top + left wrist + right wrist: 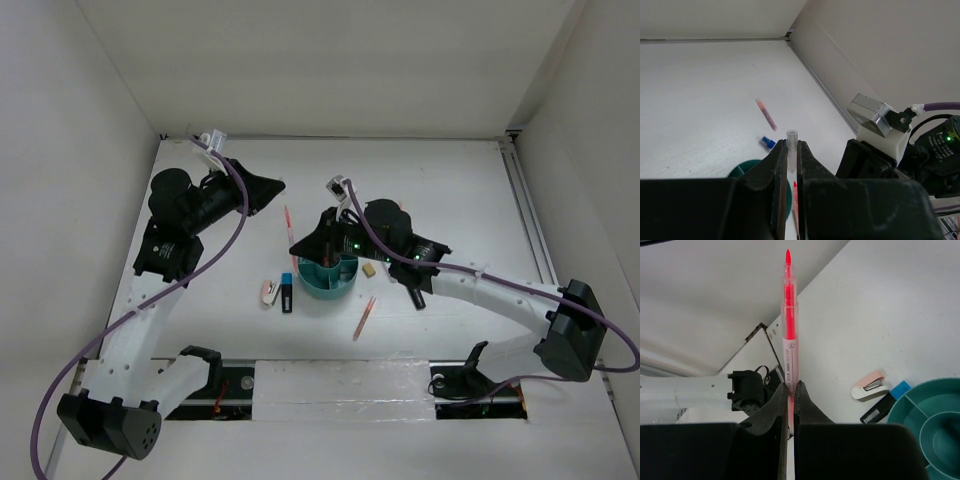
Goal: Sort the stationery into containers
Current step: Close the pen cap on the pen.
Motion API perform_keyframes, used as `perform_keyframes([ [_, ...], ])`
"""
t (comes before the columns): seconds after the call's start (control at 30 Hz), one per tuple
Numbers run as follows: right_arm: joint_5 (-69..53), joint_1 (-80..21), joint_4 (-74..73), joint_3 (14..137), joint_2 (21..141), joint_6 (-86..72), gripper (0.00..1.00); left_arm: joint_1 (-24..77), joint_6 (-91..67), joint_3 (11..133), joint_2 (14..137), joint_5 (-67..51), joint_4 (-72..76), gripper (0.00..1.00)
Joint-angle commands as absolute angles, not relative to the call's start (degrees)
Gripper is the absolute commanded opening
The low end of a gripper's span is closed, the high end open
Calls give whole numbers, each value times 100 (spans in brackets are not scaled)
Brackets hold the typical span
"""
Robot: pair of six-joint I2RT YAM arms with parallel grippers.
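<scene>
- The right pincer [791,385] was shut tight on a pink pen [788,330]. It gripped the pen near one end, and the rest stuck out far past the tips.
- The pen was up off the desk [450,200], just beside the round teal organizer [325,292].
- The left pincer [792,147] was closed too. A small clear tube [792,136] showed right at its tips. I could not tell if it was gripped or only sat behind them.
- I think the job right then was to put the pen into the organizer.
- To do it well, the arm should tip the pen so its free end points down into one slot. Then it should go down slowly until that end is inside the wall, and only then let go.
- The pen looked long and thin. It could fall out or bump the rim if dropped from too high.
- The left pincer was near the pen, so the right arm should swing away from it.
- A black marker [287,296], a small white-pink piece [268,292], a tan eraser [369,268] and a thin pencil [364,318] lay on the desk near the organizer.
</scene>
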State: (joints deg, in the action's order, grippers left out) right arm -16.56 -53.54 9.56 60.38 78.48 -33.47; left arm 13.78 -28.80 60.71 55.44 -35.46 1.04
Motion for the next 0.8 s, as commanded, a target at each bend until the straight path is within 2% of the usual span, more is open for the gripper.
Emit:
perform_keyframes([
  [0.0,-1758,-5344,1389,6354,7796,-3427,0,1362,-2892,6064,5502,-3560,387,0],
  [0.77,-1863,-5186,1555,6460,8007,-3480,0,1362,-2892,6064,5555,-3683,387,0],
])
